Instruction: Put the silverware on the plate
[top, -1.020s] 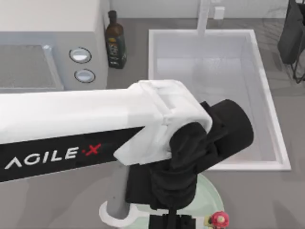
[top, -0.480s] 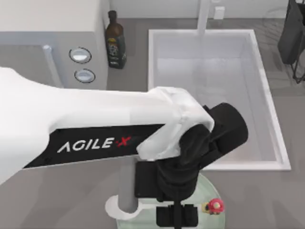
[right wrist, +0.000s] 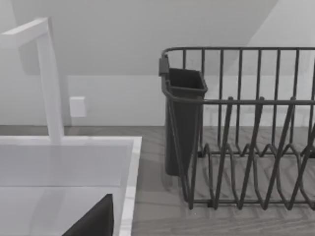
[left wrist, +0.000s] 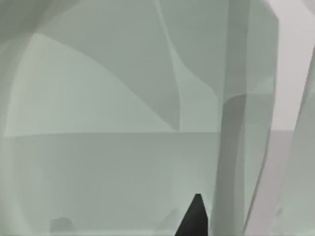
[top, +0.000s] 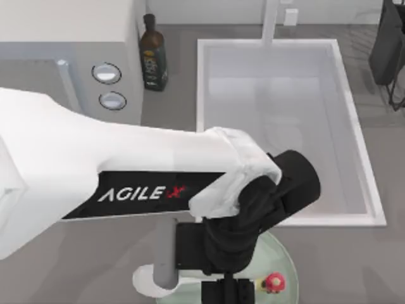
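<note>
Near the front edge of the worktop [top: 76, 266], below the sink [top: 278, 126], my left arm reaches in from the top view's left, its black wrist directly over the plate [top: 278, 253]. My left claw [top: 228, 292] sits at the bottom edge of the top view, above the plate's surface; its fingers are cut off there, so I cannot tell whether they are clenched or released. The silverware [top: 155, 278] lies with its white oval bowl at the plate's left rim, partly off the plate on the grey worktop, and its handle runs right across the plate, passing under the claw. Whether the claw touches the spoon cannot be told. The handle's small red-and-white end shows just right of the claw. The left wrist view is pale green plate surface [left wrist: 98, 147] at close range, with one dark fingertip [left wrist: 194, 219] at its lower edge. A dark bottle [top: 153, 54] stands beside an appliance with two dials [top: 109, 85]. My right arm is parked far right; its wrist view takes in the faucet [right wrist: 49, 78] and a dark dish rack [right wrist: 246, 132].
</note>
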Controlling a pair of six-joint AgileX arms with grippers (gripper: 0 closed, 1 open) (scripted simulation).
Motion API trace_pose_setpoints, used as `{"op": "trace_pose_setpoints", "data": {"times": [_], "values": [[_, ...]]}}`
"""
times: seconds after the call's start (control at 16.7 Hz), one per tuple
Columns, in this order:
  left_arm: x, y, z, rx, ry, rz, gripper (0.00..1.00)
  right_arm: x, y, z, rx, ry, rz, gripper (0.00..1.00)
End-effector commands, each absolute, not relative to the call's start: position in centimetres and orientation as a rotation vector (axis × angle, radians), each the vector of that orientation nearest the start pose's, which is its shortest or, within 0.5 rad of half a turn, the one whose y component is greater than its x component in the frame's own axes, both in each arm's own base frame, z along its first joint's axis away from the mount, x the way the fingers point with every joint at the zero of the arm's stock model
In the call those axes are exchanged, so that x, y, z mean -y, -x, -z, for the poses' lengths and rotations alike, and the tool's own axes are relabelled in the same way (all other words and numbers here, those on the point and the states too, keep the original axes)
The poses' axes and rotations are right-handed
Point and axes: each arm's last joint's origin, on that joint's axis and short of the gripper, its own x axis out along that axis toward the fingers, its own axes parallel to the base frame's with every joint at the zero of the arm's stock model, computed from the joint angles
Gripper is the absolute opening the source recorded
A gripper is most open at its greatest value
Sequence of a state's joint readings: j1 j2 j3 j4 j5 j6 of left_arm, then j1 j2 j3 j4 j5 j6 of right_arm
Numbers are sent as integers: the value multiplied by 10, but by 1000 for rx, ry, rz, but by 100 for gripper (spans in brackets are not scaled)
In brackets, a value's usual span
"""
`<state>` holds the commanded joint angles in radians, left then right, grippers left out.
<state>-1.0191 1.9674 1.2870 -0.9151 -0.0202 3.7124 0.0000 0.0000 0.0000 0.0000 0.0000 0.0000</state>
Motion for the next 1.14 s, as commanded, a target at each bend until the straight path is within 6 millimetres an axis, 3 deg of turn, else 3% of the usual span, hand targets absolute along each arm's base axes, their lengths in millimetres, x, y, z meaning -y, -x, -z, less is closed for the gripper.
{"op": "trace_pose_setpoints", "data": {"times": [0.78, 1.14], "values": [[299, -188, -137, -1188, 1178, -1211, 98, 1, -106, -160, 0, 0, 0, 100], [299, -188, -137, -1188, 1178, -1211, 100, 1, -106, -160, 0, 0, 0, 100]]}}
